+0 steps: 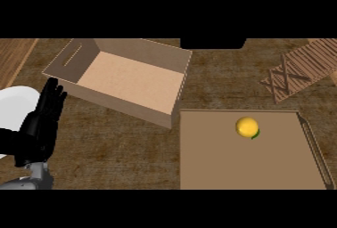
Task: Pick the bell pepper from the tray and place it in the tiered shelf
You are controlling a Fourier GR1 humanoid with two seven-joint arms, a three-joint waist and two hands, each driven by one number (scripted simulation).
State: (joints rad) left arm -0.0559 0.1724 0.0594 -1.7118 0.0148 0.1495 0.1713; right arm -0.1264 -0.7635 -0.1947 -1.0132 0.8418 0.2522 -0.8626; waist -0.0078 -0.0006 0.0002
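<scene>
A yellow bell pepper (247, 127) with a bit of green at its lower side lies on the flat brown tray (217, 164) at the lower right. The wooden tiered shelf (299, 71) with crossed slats stands at the upper right, apart from the tray. My left hand (43, 124) shows at the far left, open with its fingers straight and pointing up, far from the pepper. My right hand is not in the head view.
An open cardboard box (125, 78) stands at the upper middle, its near corner close to the tray's top left corner. A white round object (14, 107) sits at the left edge behind my left hand. A dark block (212, 43) sits at the top.
</scene>
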